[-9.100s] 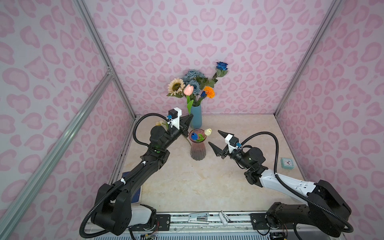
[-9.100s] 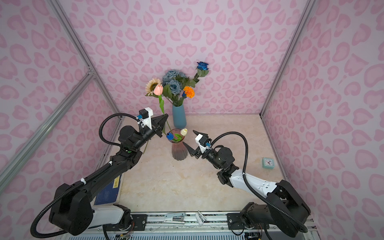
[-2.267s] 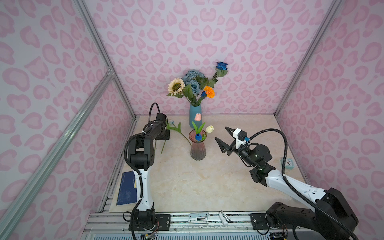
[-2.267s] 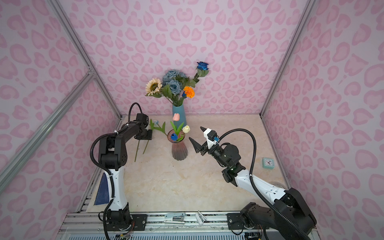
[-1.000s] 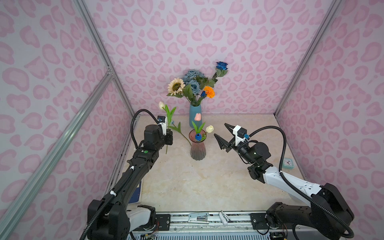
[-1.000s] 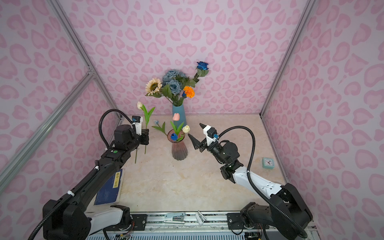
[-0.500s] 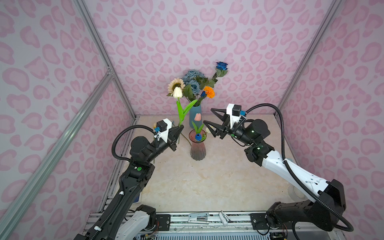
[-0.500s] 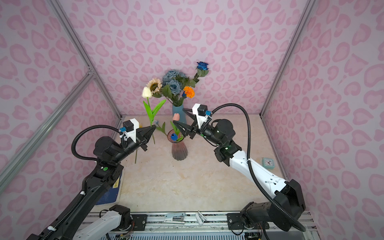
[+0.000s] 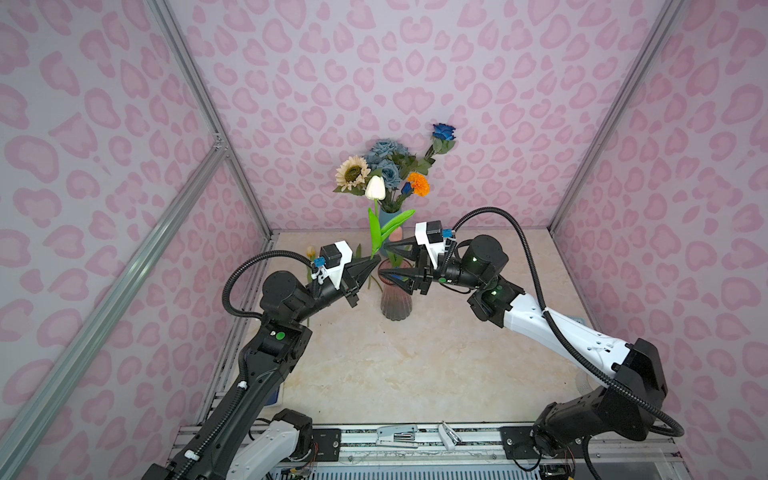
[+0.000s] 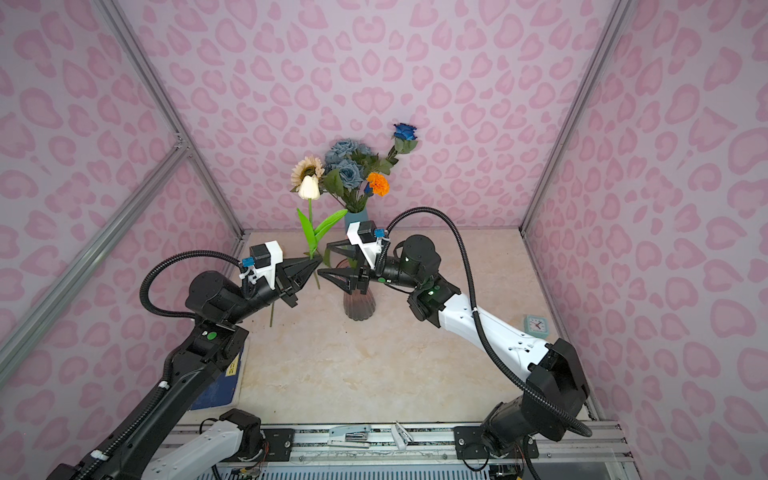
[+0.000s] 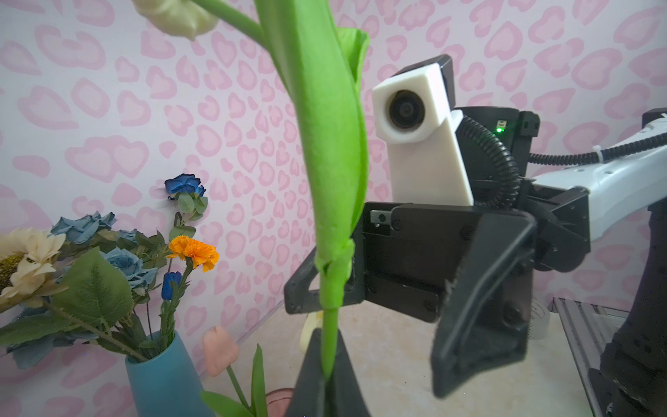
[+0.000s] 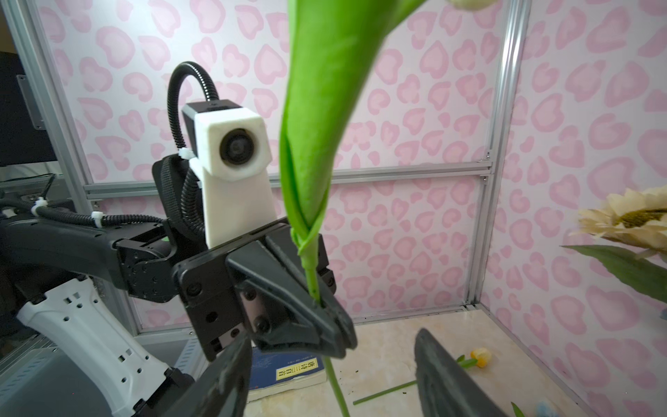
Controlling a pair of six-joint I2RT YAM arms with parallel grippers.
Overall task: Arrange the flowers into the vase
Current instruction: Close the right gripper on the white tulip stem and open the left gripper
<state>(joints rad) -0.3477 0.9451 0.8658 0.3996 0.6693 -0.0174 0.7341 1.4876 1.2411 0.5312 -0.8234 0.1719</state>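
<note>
My left gripper (image 9: pixel 376 259) (image 10: pixel 318 259) (image 11: pixel 326 372) is shut on the green stem (image 11: pixel 330 325) of a white tulip (image 9: pixel 375 187) (image 10: pixel 309 188), held upright just left of the pink ribbed vase (image 9: pixel 395 299) (image 10: pixel 359 303). My right gripper (image 9: pixel 383 259) (image 10: pixel 323 260) (image 12: pixel 332 375) faces it, open, its fingertips just short of the stem, touching nothing. A pink tulip (image 9: pixel 397 233) (image 11: pixel 219 350) stands in the pink vase. A yellow tulip (image 9: pixel 311 251) (image 12: pixel 482 356) lies on the table behind the left arm.
A blue vase (image 10: pixel 356 217) at the back wall holds a sunflower (image 9: pixel 352 172), dusty-blue roses (image 9: pixel 384 151), an orange marigold (image 9: pixel 419 183) and a bright blue rose (image 9: pixel 444 132). A blue book (image 10: pixel 216 390) lies at the left wall, a small clock (image 10: pixel 537 324) at the right.
My left gripper has lifted the white tulip off the table and carried it up beside the pink vase. My right gripper has swung in towards the stem, its jaws narrowing a little.
</note>
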